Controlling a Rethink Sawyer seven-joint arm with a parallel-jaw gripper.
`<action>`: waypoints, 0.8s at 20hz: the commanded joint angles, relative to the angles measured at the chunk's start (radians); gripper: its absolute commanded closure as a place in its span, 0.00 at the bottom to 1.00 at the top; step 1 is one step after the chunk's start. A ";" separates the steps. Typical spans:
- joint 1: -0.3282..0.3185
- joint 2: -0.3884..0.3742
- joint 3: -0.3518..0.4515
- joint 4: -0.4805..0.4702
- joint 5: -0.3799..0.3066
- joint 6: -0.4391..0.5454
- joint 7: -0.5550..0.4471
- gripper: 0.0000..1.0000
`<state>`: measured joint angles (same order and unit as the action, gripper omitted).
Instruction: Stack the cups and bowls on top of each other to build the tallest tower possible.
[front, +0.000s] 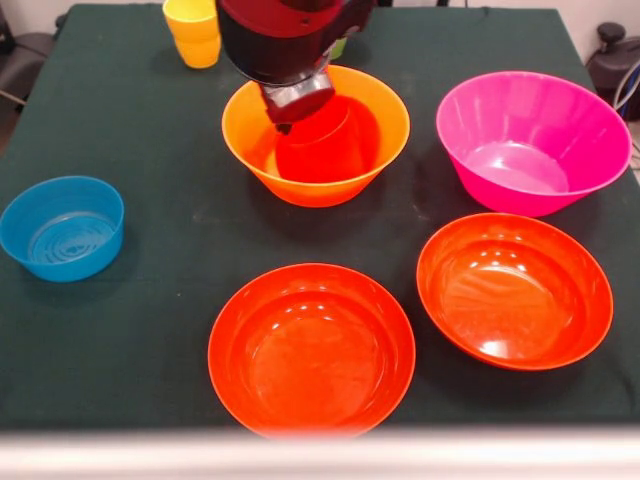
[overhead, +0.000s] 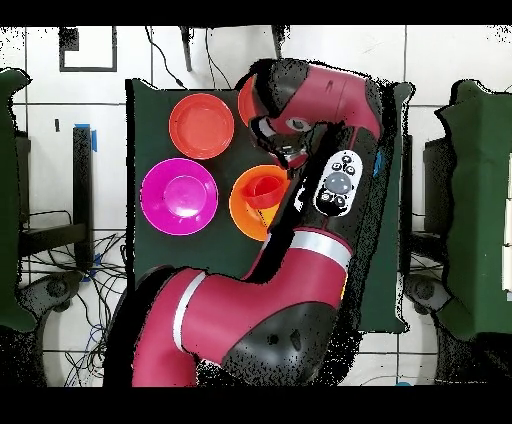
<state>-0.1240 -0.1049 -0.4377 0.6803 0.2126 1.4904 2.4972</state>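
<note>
Dark green cloth-covered tabletop (front: 140, 110), all bowls resting mouth up. Red and black robot arm (overhead: 330, 120) reaches down over the middle of the far side. Largest pieces: large glossy magenta-pink plastic bowl (front: 533, 142) at far right; large glossy orange plastic bowl (front: 316, 135) beside it, centre.

Two wide red-orange plastic bowls on the near side: one at front centre (front: 312, 349), one to its right (front: 514, 290), apart from each other.

Small blue plastic bowl (front: 63, 227) alone at left.

Small red-orange plastic piece (front: 330, 140) sits inside the large orange bowl, tilted, directly under the tool (front: 296, 100). Tool's fingers hidden; cannot tell their state.

Yellow plastic cups (front: 193, 31), stacked, at the far edge.

No writing legible.
</note>
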 joint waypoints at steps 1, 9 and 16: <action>0.024 0.054 0.105 -0.037 0.023 0.066 0.101 0.00; 0.010 0.089 0.115 0.040 0.041 0.022 0.069 0.00; 0.008 0.084 0.102 0.079 0.025 0.012 0.044 0.00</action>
<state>-0.1102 -0.0578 -0.4366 0.6611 0.2507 1.4978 2.4972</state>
